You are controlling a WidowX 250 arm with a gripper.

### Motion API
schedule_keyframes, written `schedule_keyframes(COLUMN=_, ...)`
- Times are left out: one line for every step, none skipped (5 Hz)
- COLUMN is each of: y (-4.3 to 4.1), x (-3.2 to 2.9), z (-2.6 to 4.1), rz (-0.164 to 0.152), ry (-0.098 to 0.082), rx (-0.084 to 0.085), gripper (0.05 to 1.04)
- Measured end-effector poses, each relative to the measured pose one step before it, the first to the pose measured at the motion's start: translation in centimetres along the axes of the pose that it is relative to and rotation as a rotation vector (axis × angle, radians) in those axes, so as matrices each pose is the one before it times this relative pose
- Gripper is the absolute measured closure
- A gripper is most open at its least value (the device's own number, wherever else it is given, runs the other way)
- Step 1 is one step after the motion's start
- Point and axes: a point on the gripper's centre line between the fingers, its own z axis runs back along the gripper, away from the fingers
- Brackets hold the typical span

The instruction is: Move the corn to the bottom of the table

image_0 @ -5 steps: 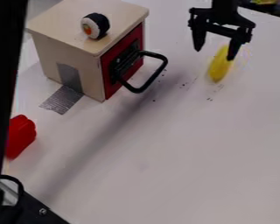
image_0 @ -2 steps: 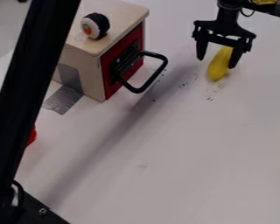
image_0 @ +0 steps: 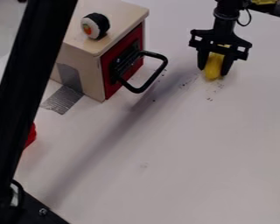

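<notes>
The black gripper [image_0: 213, 71] is at the upper right, low over the table, shut on the yellow corn [image_0: 213, 68]. One finger lies along each side of the corn, and its upper part is partly hidden behind the gripper. The corn's lower end is at the white table [image_0: 183, 153]; whether it touches the surface cannot be told.
A wooden toy box [image_0: 84, 52] with a red door and black handle [image_0: 151, 78] stands at the upper left, a sushi roll [image_0: 95, 26] on top. A black post [image_0: 25, 100] crosses the left side, partly covering a red object [image_0: 30, 135].
The gripper has come down around the corn, and its fingers have drawn closer together onto it. The black post at the left has tilted, its upper part shifting right.
</notes>
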Motion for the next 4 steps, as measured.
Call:
schedule_keyframes(y=0.23, x=-1.115, z=0.096, rz=-0.0123, ry=0.0112, rx=-0.0006, gripper=0.484)
schedule_keyframes(y=0.799, x=-2.02, z=2.385, rz=-0.0276, ry=-0.0278, rx=0.0043, gripper=0.484)
schedule_keyframes(y=1.309, x=-3.874, z=2.265, rz=-0.0058, ry=-0.0094, rx=-0.0117, gripper=0.484)
schedule_keyframes(y=1.232, x=-4.678, z=1.063, rz=-0.0374, ry=-0.0066, rx=-0.013, gripper=0.485)
